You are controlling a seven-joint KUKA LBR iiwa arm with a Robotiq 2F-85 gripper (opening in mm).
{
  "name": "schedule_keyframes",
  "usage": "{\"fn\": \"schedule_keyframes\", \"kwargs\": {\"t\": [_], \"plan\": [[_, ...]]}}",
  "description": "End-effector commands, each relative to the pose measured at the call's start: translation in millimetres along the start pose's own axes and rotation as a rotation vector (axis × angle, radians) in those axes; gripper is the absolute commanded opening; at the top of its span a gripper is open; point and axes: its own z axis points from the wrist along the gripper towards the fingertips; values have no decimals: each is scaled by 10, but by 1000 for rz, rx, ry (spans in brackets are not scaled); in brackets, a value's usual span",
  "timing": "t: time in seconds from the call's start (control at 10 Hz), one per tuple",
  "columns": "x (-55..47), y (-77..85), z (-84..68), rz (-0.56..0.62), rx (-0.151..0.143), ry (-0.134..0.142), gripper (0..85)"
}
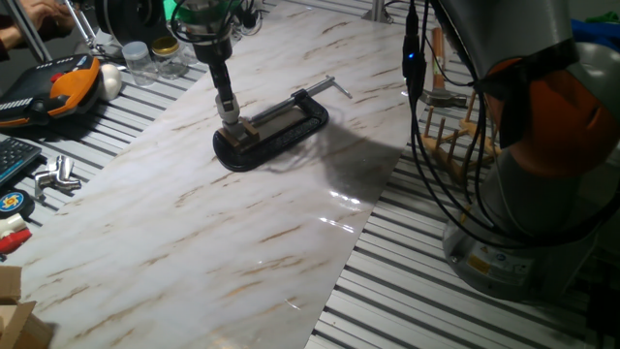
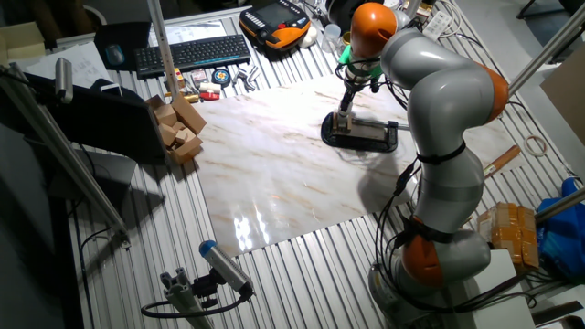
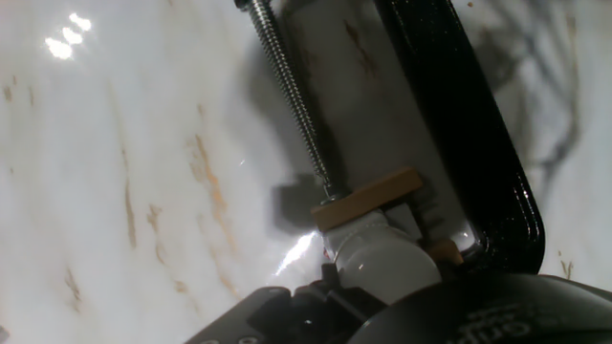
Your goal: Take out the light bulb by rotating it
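- Marble-patterned board (image 1: 194, 242) covers a slatted metal table (image 1: 426, 281); a black C-clamp (image 1: 276, 131) lies flat on the board.
- One fixed view: gripper (image 1: 229, 112) points down at the clamp's closed end, touching or just above it.
- Other fixed view: grey-and-orange arm (image 2: 439, 110) bends over the clamp; a keyboard (image 2: 187, 53) and wooden blocks (image 2: 178, 128) lie beside the board.
- Hand view: light bulb (image 3: 382, 260), white, sits between the clamp's wooden pads (image 3: 368, 199), at the screw's tip.
- Jaw opening and grasp cannot be told.
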Motion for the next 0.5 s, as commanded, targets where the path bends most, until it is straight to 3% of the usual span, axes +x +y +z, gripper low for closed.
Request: {"fn": "schedule_keyframes", "kwargs": {"t": [0.0,0.4], "plan": [[0,-2,2,-3,1,-1,0],[4,0,6,-37,1,4,0]]}}
